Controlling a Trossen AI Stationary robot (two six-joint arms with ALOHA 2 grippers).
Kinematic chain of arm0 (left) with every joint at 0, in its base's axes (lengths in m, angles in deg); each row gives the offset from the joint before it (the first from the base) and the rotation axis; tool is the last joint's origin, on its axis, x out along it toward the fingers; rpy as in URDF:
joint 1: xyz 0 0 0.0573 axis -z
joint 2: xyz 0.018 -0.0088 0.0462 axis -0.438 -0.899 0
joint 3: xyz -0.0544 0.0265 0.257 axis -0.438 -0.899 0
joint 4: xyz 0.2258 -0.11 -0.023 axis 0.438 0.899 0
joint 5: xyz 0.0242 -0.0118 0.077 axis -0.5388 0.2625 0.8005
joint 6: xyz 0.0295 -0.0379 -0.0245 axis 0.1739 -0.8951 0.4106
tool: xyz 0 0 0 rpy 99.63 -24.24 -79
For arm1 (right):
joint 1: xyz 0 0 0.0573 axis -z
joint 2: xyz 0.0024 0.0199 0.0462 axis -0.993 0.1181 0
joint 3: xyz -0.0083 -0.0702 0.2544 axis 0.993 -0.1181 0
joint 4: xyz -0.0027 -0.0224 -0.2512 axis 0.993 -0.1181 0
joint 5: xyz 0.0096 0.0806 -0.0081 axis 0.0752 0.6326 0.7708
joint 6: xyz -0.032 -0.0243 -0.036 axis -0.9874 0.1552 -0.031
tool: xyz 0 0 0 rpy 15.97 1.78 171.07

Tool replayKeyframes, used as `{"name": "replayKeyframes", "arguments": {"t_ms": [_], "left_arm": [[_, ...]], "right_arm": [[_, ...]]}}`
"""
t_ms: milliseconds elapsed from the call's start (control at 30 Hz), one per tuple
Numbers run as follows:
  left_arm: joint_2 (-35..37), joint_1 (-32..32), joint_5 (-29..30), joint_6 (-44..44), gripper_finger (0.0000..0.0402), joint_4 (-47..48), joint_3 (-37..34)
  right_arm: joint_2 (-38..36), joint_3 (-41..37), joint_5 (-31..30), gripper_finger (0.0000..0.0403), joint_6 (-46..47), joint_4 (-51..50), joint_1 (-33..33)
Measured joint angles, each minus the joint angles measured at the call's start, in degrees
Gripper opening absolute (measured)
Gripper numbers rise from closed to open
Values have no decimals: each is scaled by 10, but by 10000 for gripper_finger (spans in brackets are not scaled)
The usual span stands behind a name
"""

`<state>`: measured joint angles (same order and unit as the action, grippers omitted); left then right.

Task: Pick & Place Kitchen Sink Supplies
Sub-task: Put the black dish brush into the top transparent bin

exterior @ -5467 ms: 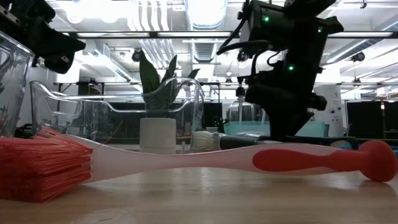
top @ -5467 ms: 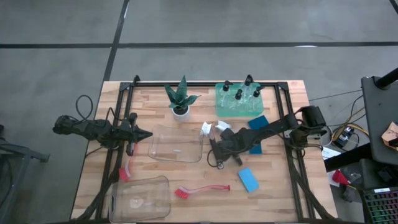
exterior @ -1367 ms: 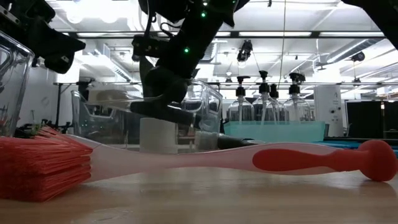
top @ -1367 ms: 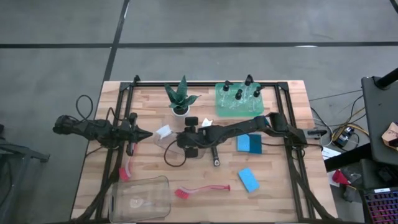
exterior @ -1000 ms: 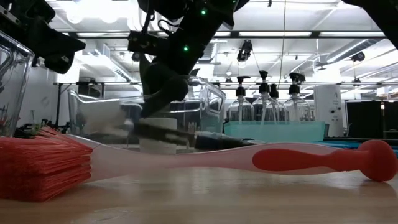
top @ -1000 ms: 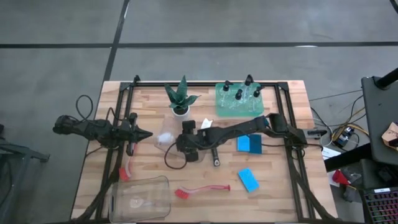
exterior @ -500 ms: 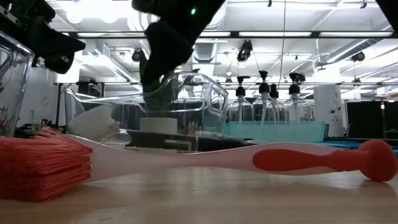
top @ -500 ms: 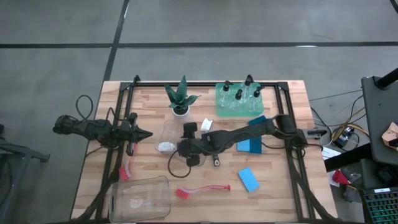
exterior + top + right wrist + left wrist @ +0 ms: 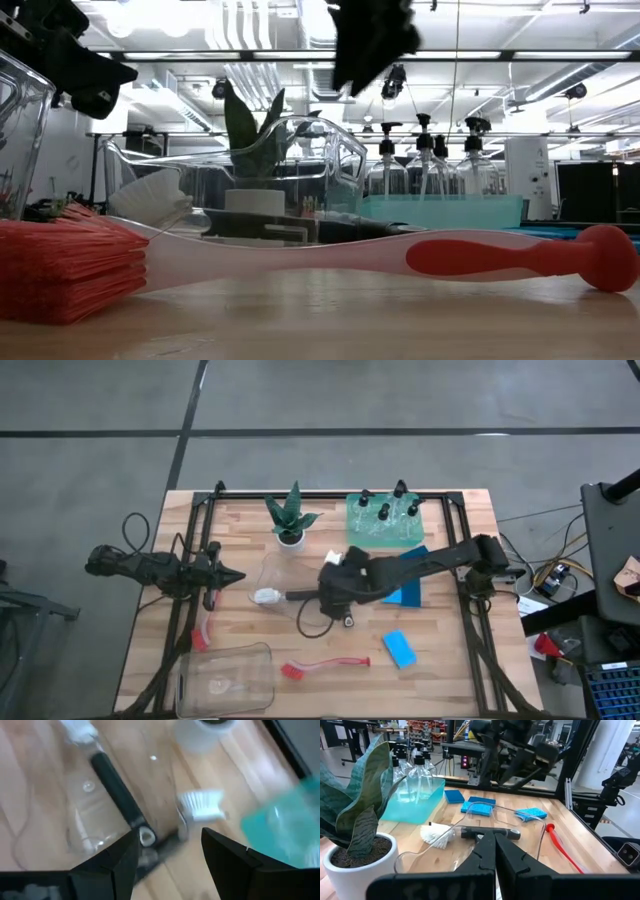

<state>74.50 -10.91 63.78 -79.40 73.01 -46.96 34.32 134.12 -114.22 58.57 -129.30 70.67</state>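
Observation:
My right gripper (image 9: 325, 595) hangs open above the right end of a clear bin (image 9: 272, 572) at mid-table and holds nothing; its fingers frame the bin in the right wrist view (image 9: 170, 836). Inside the bin lies a black-handled, white-headed brush (image 9: 285, 597) (image 9: 117, 792), tilted with its head propped up at the left wall. A second white-headed brush (image 9: 202, 805) rests on the table just right of the bin. My left gripper (image 9: 238, 574) waits shut, raised off the table left of the bin. Two red brushes (image 9: 325, 664) (image 9: 205, 632) and blue sponges (image 9: 399, 649) (image 9: 405, 596) lie on the table.
A green tray (image 9: 385, 535) with clear black-topped bottles (image 9: 383, 512) stands at the far edge, with a potted plant (image 9: 291, 520) to its left. Another clear bin (image 9: 225, 680) sits at the near left corner. A black frame (image 9: 330, 495) borders the table.
My right gripper carried the white-headed black brush down into the clear bin, let go of it, then rose and drew back toward the table's right. The brush now lies in the bin, white head to the left.

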Motion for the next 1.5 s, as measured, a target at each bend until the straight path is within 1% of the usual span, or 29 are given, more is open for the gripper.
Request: {"name": "replayKeyframes", "arguments": {"t_ms": [67, 200, 367, 467, 567, 633, 967, 1233, 1333, 1433, 1500], "left_arm": [[0, 0, 0, 0, 0, 1, 0], [0, 0, 0, 0, 0, 4, 0], [0, 0, 0, 0, 0, 5, 0], [0, 0, 0, 0, 0, 5, 0], [0, 0, 0, 0, 0, 5, 0], [0, 0, 0, 0, 0, 5, 0], [0, 0, 0, 0, 0, 5, 0], [0, 0, 0, 0, 0, 5, 0], [0, 0, 0, 0, 0, 5, 0], [0, 0, 0, 0, 0, 5, 0], [0, 0, 0, 0, 0, 5, 0]], "right_arm": [[-8, -14, 12, 210, 44, -16, -4], [-14, -49, 84, 206, 104, -16, -11], [-14, -91, 91, 192, 144, -7, -18], [-7, -108, 93, 183, 142, 30, -15], [0, -117, 95, 173, 136, 40, -6], [0, -124, 93, 168, 131, 46, 2], [0, -162, 85, 143, 72, 148, 38], [0, -188, 42, 128, 51, 154, 68], [0, -199, -2, 128, 41, 181, 68], [0, -203, -13, 134, 19, 204, 67], [0, -203, -16, 137, 10, 195, 69]]}}
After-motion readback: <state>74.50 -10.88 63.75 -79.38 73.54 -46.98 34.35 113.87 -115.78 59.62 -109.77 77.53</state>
